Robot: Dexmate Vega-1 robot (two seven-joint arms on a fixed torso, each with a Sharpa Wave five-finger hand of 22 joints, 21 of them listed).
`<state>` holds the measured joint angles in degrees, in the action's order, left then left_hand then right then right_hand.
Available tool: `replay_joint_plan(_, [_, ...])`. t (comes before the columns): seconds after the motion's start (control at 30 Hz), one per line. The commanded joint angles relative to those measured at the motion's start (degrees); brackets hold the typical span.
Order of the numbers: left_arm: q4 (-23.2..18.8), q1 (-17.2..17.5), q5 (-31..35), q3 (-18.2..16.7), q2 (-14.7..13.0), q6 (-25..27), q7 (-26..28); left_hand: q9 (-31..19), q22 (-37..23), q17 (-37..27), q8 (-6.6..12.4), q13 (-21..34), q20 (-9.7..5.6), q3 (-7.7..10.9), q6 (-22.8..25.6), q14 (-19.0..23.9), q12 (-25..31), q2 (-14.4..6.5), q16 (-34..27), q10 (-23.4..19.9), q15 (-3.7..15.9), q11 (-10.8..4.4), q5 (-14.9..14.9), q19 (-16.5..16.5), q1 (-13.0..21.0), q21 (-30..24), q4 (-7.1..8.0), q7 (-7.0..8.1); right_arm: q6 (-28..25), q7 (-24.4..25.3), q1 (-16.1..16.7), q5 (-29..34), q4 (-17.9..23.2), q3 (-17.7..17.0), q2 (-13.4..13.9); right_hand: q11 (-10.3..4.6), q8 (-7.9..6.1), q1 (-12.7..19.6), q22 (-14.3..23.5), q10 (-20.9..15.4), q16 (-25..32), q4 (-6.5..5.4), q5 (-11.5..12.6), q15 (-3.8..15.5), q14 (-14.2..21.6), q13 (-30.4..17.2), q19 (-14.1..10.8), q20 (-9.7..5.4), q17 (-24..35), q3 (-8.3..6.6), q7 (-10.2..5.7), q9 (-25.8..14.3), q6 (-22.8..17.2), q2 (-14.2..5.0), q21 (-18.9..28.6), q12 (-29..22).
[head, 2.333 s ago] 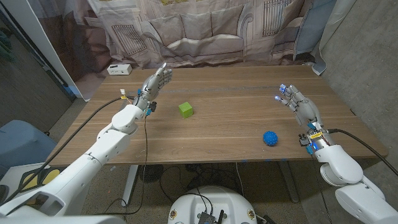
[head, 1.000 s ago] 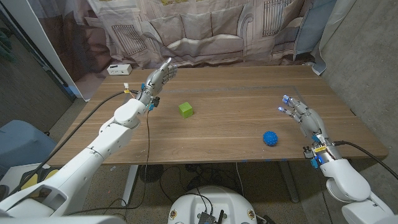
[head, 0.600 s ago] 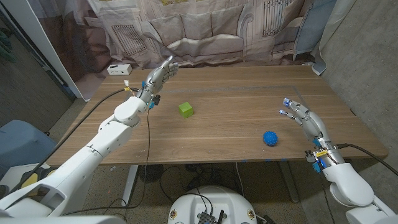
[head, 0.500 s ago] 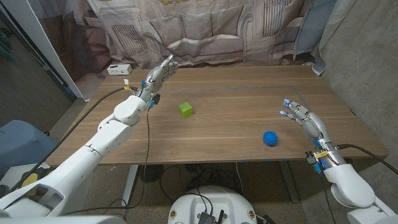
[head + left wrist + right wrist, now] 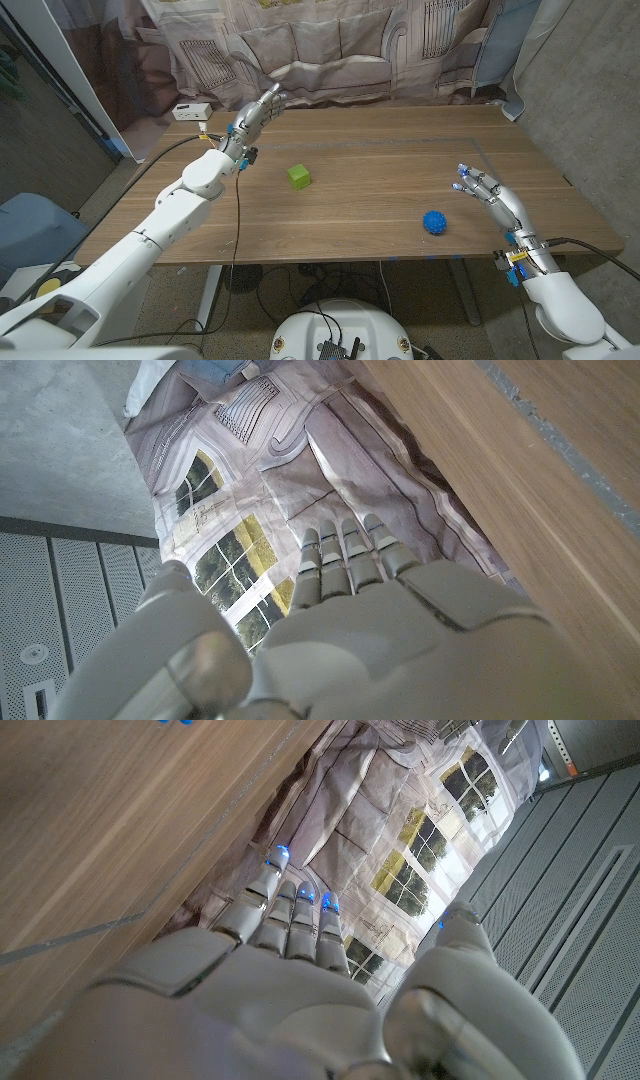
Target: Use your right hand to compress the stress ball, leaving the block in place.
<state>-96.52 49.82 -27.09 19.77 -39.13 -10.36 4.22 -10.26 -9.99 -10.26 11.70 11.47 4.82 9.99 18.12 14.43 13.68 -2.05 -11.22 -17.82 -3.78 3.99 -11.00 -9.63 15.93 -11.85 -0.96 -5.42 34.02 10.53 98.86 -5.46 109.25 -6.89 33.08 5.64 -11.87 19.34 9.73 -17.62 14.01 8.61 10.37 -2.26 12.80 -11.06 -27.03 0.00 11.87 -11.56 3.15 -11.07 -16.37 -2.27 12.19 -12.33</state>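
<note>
Both hands open, stress ball untouched on the table.

The blue spiky stress ball (image 5: 433, 221) lies near the table's (image 5: 380, 170) front edge, just beside the right hand (image 5: 488, 193), which hovers with fingers spread and holds nothing. The green block (image 5: 298, 176) sits well apart toward the middle-left. The left hand (image 5: 255, 112) reaches out empty, fingers extended, over the far-left corner near a white box (image 5: 191, 111).
</note>
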Motion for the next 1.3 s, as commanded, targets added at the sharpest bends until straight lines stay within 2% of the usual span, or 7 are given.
replay_joint_plan(0.03, [0.30,0.21,-0.48,-0.16,-0.12,-1.26,-1.39,-0.23,-0.28,-0.14,-0.20,0.19,0.08,-0.03,0.46,0.31,-0.05,-0.26,0.05,-0.07,-0.06,0.14,-0.01,-0.23,0.36,0.04,-0.36,0.12,-4.23,0.95,3.30,5.43,3.72,-2.46,-0.75,-0.13,0.23,0.98,0.12,-0.37,-0.06,0.27,0.29,0.09,0.30,-0.33,-0.43,0.13,0.10,-0.40,-0.30,-0.27,0.83,-0.04,0.00,-0.32])
replay_joint_plan(0.33, [1.18,0.71,-0.87,-0.69,0.07,-2.81,-1.68,-0.23,-0.28,-0.14,-0.27,0.19,0.08,0.02,0.44,0.32,-0.11,-0.36,0.08,-0.10,-0.04,0.05,0.01,-0.23,0.42,0.08,-0.44,0.09,-10.61,4.15,5.99,15.10,8.71,-4.05,-2.02,-0.46,0.16,1.92,0.14,0.89,-1.21,0.39,0.31,0.42,-1.94,-0.36,1.87,0.31,0.06,-0.64,-0.96,-0.26,0.75,-0.09,-1.11,0.38])
replay_joint_plan(0.47, [1.48,1.07,-1.19,-0.73,0.32,-3.48,-1.92,-0.23,-0.28,-0.14,-0.26,0.19,0.10,0.03,0.52,0.35,-0.14,-0.39,0.08,-0.10,-0.07,0.06,0.02,-0.22,0.45,0.11,-0.48,0.13,-12.31,5.13,6.56,17.98,9.88,-4.30,-2.43,-2.10,0.24,2.21,0.16,1.88,-1.81,0.35,0.31,0.89,-3.15,-0.30,3.35,0.10,0.00,-0.58,-2.05,-0.23,0.82,0.20,-1.57,0.84])
replay_joint_plan(0.63, [1.05,1.34,-1.03,-0.78,0.04,-3.28,-1.83,-0.23,-0.28,-0.14,-0.28,0.19,0.10,0.05,0.56,0.35,-0.17,-0.42,0.10,-0.13,-0.12,0.11,0.04,-0.23,0.48,0.13,-0.53,0.02,-15.85,6.02,7.24,21.42,11.63,-4.30,-2.92,-1.52,0.32,2.35,0.17,2.43,-2.00,0.26,0.31,1.02,-3.57,-0.26,5.05,-0.26,-0.01,-0.55,-2.33,-0.21,0.97,0.28,-2.01,1.05])
replay_joint_plan(0.77, [0.92,1.90,-1.09,-1.25,-0.02,-3.65,-1.33,-0.23,-0.28,-0.14,-0.27,0.20,0.06,0.06,0.65,0.36,-0.22,-0.45,0.11,-0.08,-0.10,0.27,0.05,-0.20,0.50,0.16,-0.57,0.05,-18.37,6.22,7.35,22.83,12.62,-3.89,-2.88,-2.03,0.42,3.51,0.19,2.86,-2.99,0.50,0.24,1.27,-6.35,-0.08,11.93,-0.15,-0.17,-0.65,-2.64,-0.04,1.07,0.98,-2.79,1.15])
replay_joint_plan(0.9, [1.37,2.22,-1.61,-1.54,0.16,-3.99,-1.35,-0.24,-0.28,-0.14,-0.29,0.20,0.14,0.08,0.67,0.34,-0.21,-0.48,0.13,-0.17,-0.09,0.09,0.06,-0.15,0.52,0.20,-0.60,0.16,-19.33,6.69,7.23,24.07,12.94,-3.40,-2.47,-2.13,0.07,4.03,0.20,2.79,-3.21,0.47,0.69,1.52,-8.03,0.03,17.62,-2.11,-0.29,-0.40,-2.76,0.05,-0.24,2.20,-2.67,1.10])
replay_joint_plan(1.3, [2.08,2.54,-1.38,-1.55,0.70,-5.32,-1.25,-0.24,-0.28,-0.14,-0.20,0.20,0.17,0.11,1.11,0.38,-0.31,-0.57,0.15,-0.13,-0.10,0.22,0.08,-0.12,0.55,0.25,-0.68,0.03,-25.79,10.01,7.96,33.11,15.62,-2.80,-1.42,-2.88,0.79,5.25,0.14,4.35,-3.03,0.71,1.06,1.83,-8.71,0.05,16.85,-2.32,-0.44,-0.73,-3.13,0.08,1.45,2.54,-1.52,1.52])
